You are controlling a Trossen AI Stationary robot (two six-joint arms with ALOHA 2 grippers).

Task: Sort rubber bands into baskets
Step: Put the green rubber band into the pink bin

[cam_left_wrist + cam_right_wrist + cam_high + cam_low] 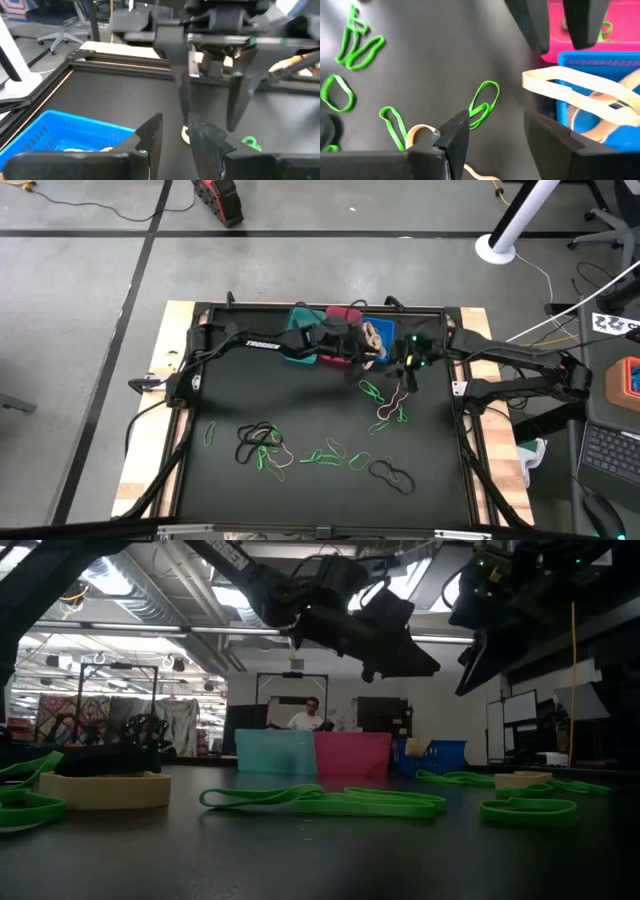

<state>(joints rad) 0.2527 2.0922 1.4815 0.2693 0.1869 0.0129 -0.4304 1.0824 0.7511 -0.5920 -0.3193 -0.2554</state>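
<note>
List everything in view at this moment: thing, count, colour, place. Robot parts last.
Baskets: three in a row at the mat's far edge: teal, red/pink, blue.
Tan bands: several, in and draped over the blue basket.
Green band: at least one, in the pink basket.
Loose bands: many, green, tan, black, scattered over the mat's near half.
Mat: one, black, on the table.
Person: one, in the room behind.
Left gripper: over the baskets, nothing visibly held.
Right gripper: open, empty, beside the blue basket.
</note>
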